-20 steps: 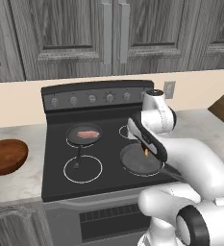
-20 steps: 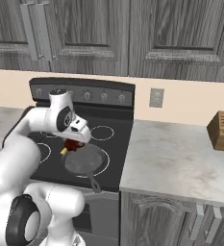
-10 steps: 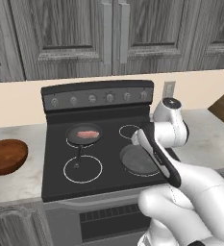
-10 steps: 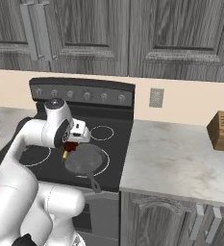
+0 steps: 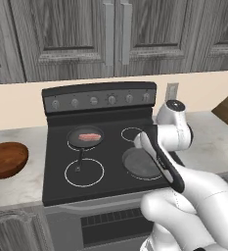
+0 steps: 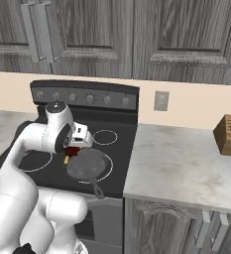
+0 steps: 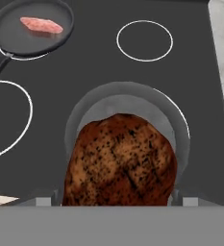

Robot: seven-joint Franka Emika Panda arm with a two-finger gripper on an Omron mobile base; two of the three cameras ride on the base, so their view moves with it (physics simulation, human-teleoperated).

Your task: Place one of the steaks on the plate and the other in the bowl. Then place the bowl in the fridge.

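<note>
Stovetop scene: the white arm's hand (image 6: 73, 148) hangs just above the near-right dark grey frying pan (image 6: 88, 164), jaws spread wide around the dark brown seared steak (image 7: 119, 163), which sits between them over the pan. The flat pale pink steak (image 5: 88, 136) lies in the far-left dark frying pan (image 5: 86, 138) on the black stove (image 5: 105, 191). The glossy reddish-brown wooden bowl (image 5: 6, 159) sits on the pale stone desk (image 5: 12, 184), left of the stove, well apart from both steaks.
</note>
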